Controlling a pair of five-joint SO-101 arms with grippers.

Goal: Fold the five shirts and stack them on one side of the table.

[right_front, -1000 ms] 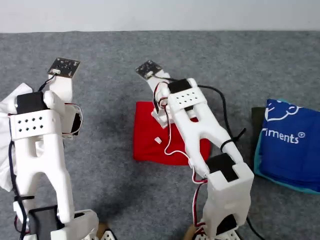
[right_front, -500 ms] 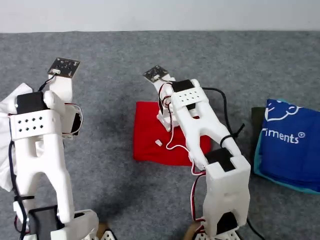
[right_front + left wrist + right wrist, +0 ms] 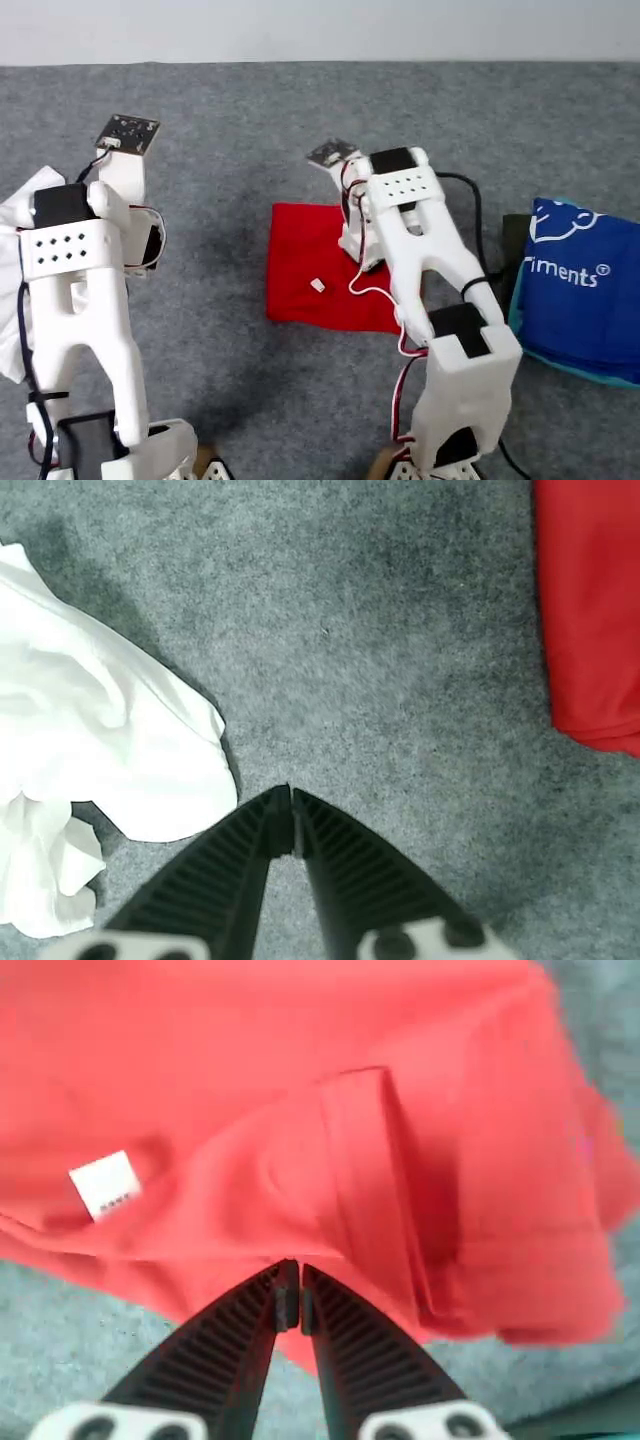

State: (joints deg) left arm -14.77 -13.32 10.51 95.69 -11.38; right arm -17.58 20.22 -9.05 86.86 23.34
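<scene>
Red shirt (image 3: 310, 280): folded flat near the middle of the grey bench (image 3: 220, 120), with a small white tag (image 3: 318, 285) on its top face.
White shirt (image 3: 15, 215): crumpled at the 9 o'clock edge, partly under the left arm.
Blue shirt (image 3: 585, 290): folded, on top of a pile at the 3 o'clock edge.
Left pincer (image 3: 291, 810): jaws pressed together, holding nothing, above bare bench just beside the white shirt.
Right pincer (image 3: 290, 1285): jaws pressed together, tips over the red shirt's edge.

Right claw (image 3: 289, 1295) farther right.
</scene>
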